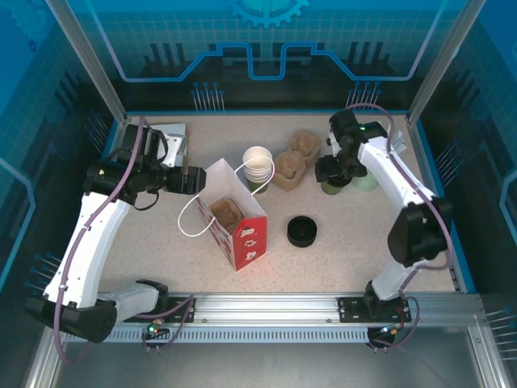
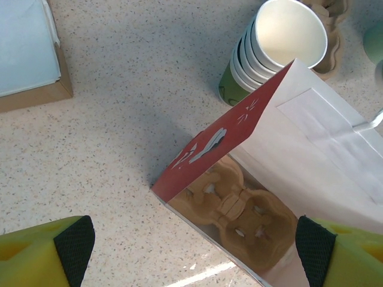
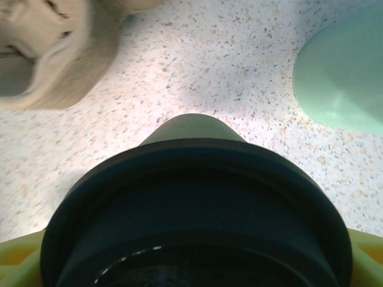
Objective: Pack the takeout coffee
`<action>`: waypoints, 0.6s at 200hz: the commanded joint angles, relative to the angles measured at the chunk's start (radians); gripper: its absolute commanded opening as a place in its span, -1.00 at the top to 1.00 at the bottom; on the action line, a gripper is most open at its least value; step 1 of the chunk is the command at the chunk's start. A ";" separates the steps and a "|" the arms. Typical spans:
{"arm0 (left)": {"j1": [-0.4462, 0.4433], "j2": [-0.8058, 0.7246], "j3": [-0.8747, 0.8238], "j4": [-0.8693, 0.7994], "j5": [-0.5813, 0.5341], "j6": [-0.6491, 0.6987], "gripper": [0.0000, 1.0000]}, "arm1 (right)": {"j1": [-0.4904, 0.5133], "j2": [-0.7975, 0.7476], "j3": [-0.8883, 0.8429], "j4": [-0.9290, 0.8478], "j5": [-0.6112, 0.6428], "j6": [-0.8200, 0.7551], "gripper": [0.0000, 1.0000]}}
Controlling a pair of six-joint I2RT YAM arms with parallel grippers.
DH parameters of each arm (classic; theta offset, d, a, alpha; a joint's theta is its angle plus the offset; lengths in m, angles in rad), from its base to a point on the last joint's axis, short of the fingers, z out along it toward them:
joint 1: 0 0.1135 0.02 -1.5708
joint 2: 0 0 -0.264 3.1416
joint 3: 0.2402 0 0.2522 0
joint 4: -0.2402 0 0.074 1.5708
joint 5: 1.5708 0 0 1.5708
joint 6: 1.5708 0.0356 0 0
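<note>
green coffee cup (image 3: 191, 128) under a black lid (image 3: 191, 197)
right jaws flank the lid, grip unclear; left jaws wide over the open bag (image 2: 323, 137).

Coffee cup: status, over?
Left pincer open at bag mouth. Right pincer over the lidded green cup, grip unclear. Carrier sits inside bag.

Carrier (image 3: 42, 54), mint cup (image 3: 344, 78) flanking lidded cup (image 3: 197, 203)

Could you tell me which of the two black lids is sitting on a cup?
The black lid at the right gripper: it caps the green cup. The other lid lies bare on the table near the paper bag.
</note>
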 commanded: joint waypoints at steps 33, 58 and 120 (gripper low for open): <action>0.027 0.035 0.016 0.015 0.148 0.015 -0.80 | 0.182 -0.209 0.084 -0.251 -0.048 0.129 -0.67; 0.027 0.057 -0.003 0.041 0.177 0.056 -0.77 | 0.302 -0.213 0.204 -0.342 -0.030 0.204 -0.65; 0.027 0.118 -0.036 0.066 0.208 0.114 -0.66 | 0.590 -0.132 0.530 -0.402 0.026 0.342 -0.61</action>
